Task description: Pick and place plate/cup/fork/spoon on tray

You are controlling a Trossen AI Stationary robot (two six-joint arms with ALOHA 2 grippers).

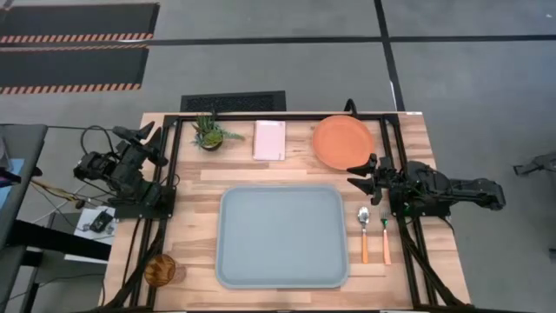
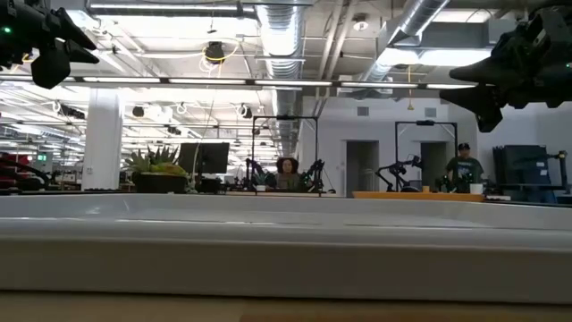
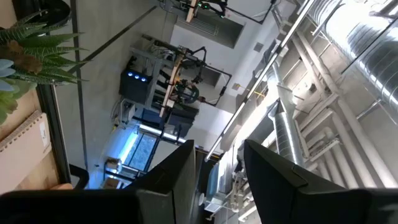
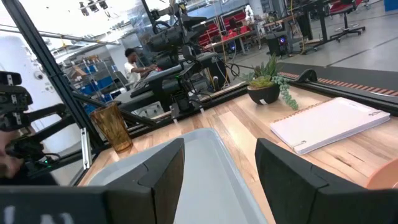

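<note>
Your right gripper, fingers spread and empty, hovers beside the round flat orange plate at the tabletop's far edge; likely stiff and slick, so grip its raised rim.

high view straight down; low view level behind tray rim, both share it.

The left arm is drawn back at the left edge of the tabletop, folded over its base, its tool raised and pointing toward the far side with the two fingers parted. The right arm reaches in from the right edge, stretched level toward the left, its tool held above the tabletop with both fingers spread apart and nothing between them.
</note>
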